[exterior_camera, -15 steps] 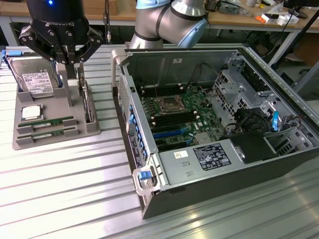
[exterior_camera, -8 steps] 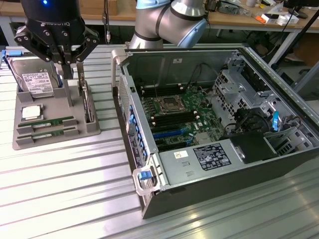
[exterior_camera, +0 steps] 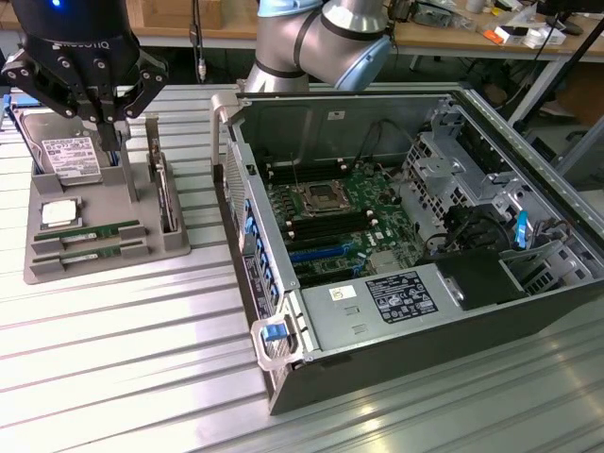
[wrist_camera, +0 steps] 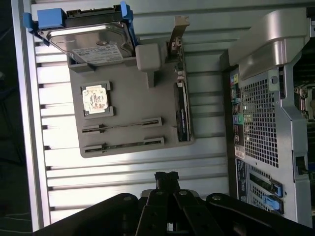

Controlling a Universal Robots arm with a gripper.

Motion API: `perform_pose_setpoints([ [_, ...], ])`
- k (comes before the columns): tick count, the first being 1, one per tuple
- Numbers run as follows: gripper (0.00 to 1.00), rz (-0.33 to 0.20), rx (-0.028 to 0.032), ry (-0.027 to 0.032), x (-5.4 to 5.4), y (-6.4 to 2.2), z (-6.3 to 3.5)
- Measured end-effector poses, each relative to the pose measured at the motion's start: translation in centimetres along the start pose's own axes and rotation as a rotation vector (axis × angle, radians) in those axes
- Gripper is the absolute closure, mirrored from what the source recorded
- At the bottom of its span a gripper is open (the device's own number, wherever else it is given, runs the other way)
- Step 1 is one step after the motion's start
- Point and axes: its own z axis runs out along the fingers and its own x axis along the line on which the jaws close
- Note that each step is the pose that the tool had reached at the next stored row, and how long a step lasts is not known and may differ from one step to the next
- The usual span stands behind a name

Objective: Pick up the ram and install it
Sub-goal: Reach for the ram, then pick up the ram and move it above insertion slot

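Note:
Two ram sticks lie side by side in slots at the front of a grey holder tray. In the wrist view each ram stick shows as a thin strip set edge-up in the tray, the second one parallel to it. My black gripper hangs above the back of the tray, well above the sticks. Its fingertips are shut together with nothing between them. In the wrist view the gripper sits off the tray's edge, over the slatted table.
The tray also holds a hard drive, a square CPU and an upright card. An open computer case lies at the exterior view's right, with its motherboard and memory slots exposed. The table is slatted metal.

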Motion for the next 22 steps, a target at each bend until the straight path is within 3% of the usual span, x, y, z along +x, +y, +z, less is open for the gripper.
perform_pose_setpoints([
  [5, 0.89, 0.000, -0.0001, 0.0000, 0.70, -0.05, -0.02],
  [18, 0.89, -0.001, 0.0000, 0.0001, 0.71, -0.05, -0.02],
  [22, 0.89, -0.028, -0.0007, 0.0013, 0.71, -0.05, -0.02],
])
